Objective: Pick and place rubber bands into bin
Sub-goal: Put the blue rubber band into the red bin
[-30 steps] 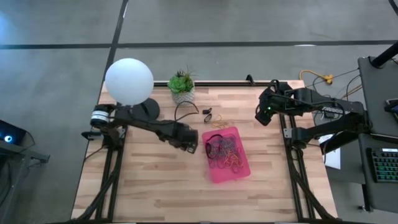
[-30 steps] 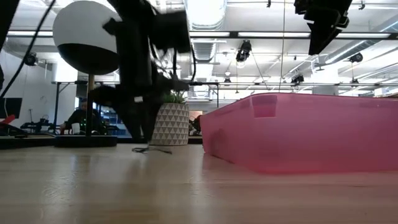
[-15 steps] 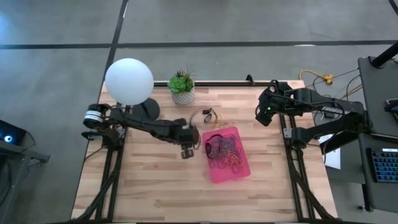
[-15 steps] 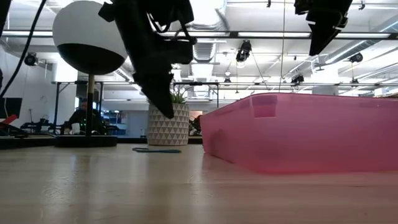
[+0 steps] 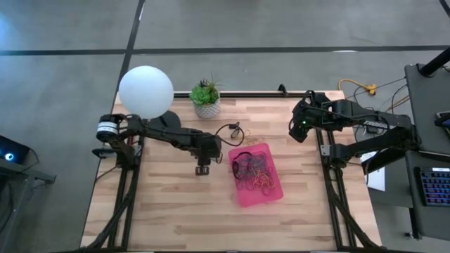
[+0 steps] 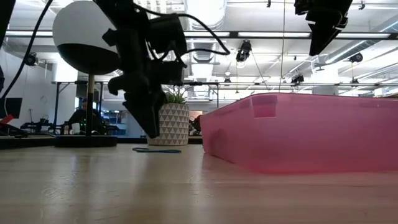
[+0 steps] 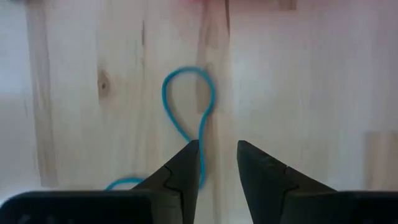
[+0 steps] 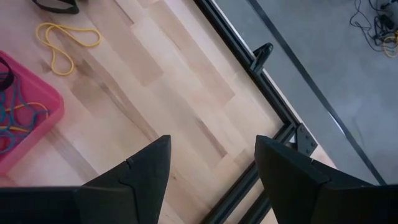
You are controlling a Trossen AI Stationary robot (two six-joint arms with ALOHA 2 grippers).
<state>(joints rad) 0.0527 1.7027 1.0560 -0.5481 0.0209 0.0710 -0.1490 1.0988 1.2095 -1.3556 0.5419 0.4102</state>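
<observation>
- Rubber bands (image 5: pixel 252 169) are seen heaped in the pink bin (image 5: pixel 275 191) at the table's centre; a blue band (image 7: pixel 186 106) lies loose on the wood below the left gripper, and a yellow band (image 8: pixel 65 40) lies just outside the bin's far edge.
- The left gripper (image 5: pixel 202 166) is held above the table just left of the bin, its fingers (image 7: pixel 183 171) narrowly parted and nothing pinched between them.
- The right gripper (image 5: pixel 299 126) is parked at the table's far right edge, half open and empty.
- A miss is judged possible: the blue band is thin and flat, so it could be skated over, or only one strand caught.
- The blue band is shown clearly only in the left wrist view; in the low view it is a faint line (image 6: pixel 149 150), and in the high view it is hidden by the arm.
</observation>
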